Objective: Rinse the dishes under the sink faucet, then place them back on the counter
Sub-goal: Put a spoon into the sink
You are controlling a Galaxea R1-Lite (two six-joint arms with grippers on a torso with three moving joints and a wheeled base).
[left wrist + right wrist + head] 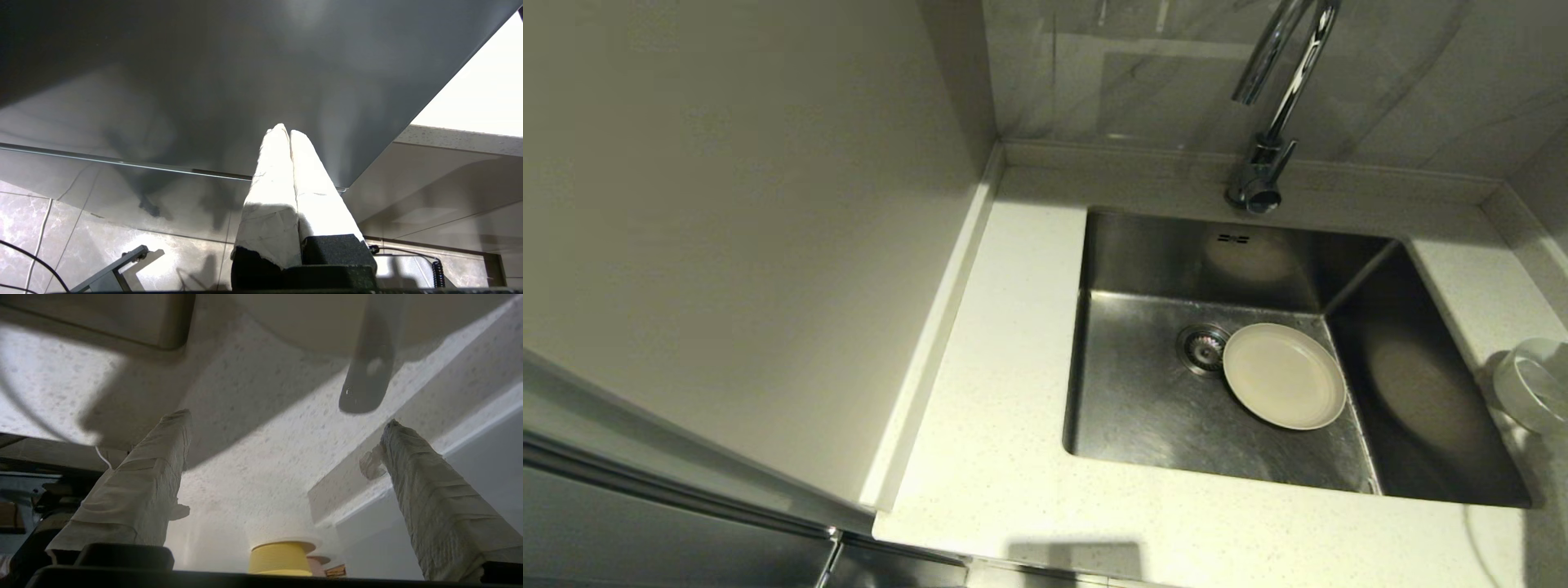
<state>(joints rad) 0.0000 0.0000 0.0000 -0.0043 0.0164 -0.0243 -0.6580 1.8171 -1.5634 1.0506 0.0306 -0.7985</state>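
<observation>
The left tool (286,132) is parked low beside the cabinet front, far from the sink, and its two wrapped fingers (271,196) are pressed together, so it is closed with nothing between them. Behind it there is only a dark glossy cabinet panel (204,81), and a tiled floor (122,232) lies below it.

On the bench (988,457) the sink (1143,408) is a deep steel basin. The cream plate (1284,376) lies flat on the sink bottom, just beside the round drain (1203,347) and touching its edge. The faucet (1278,90) stands behind the sink, and its curved spout hangs over the back of the basin, well apart from the plate. Two small slots (1232,238) are in the back wall of the sink.

At the right edge of the bench a white bowl (1535,384) stands near the sink rim. The right tool (286,428) is over this part of the bench (253,449), and its wrapped fingers (139,490) stand wide apart, holding nothing. Just ahead of the tool, between the fingertips, a white spoon handle (367,375) sticks out toward it from under a pale round rim, probably the bowl (318,322). A yellow spool (282,557) is seen below, behind the tool.
</observation>
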